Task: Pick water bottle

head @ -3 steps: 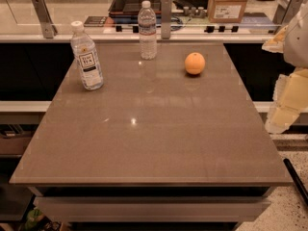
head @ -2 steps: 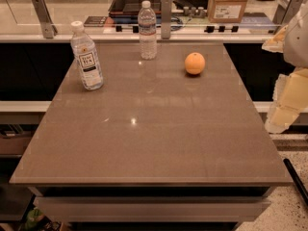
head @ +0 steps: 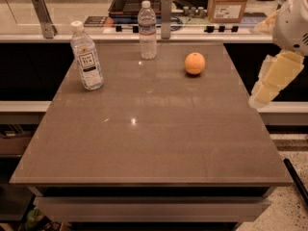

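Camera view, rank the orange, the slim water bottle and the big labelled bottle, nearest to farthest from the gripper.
The gripper hangs just off the right edge of the table.
1. Orange: right of centre, toward the back.
2. Water bottle: back edge, near the middle.
3. Labelled bottle: far left side.

Two clear plastic bottles are standing on the one brown rectangular desk point(head: 144, 148). One is a slim ribbed water bottle with a white cap point(head: 147, 30), standing left of and behind the round orange fruit point(head: 195, 63). The other is a bigger bottle with a white-and-black text label point(head: 86, 57), standing farther left of that fruit. The fruit is lying there as the only one of its kind. One pale yellow end effector point(head: 263, 91) is hanging to the fruit's right, beyond the desk's edge. Behind the fruit, one brown cardboard box point(head: 230, 3) is sitting, and two grey metal posts are standing: a near post point(head: 166, 16) and a far-left post point(head: 42, 16).
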Action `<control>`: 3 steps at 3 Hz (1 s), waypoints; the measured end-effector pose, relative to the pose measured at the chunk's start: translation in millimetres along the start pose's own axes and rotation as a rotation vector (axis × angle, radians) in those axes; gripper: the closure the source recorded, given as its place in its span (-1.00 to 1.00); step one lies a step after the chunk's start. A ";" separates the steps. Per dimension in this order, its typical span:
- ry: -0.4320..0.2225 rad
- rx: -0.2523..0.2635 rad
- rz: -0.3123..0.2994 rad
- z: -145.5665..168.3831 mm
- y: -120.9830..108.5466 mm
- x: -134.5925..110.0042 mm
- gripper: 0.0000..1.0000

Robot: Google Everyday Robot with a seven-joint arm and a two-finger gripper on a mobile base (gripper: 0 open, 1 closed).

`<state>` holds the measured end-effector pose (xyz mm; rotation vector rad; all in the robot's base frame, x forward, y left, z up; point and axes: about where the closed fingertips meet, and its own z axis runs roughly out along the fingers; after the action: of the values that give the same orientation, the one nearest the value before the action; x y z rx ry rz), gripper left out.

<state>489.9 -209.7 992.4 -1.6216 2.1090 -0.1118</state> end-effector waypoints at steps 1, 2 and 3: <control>-0.107 0.048 0.070 15.4 -19.8 -11.2 -1.00; -0.222 0.106 0.171 29.0 -35.8 -23.4 -1.00; -0.322 0.188 0.282 37.3 -51.8 -34.2 -1.00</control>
<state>557.8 -185.2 988.0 -1.1376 1.9841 0.0403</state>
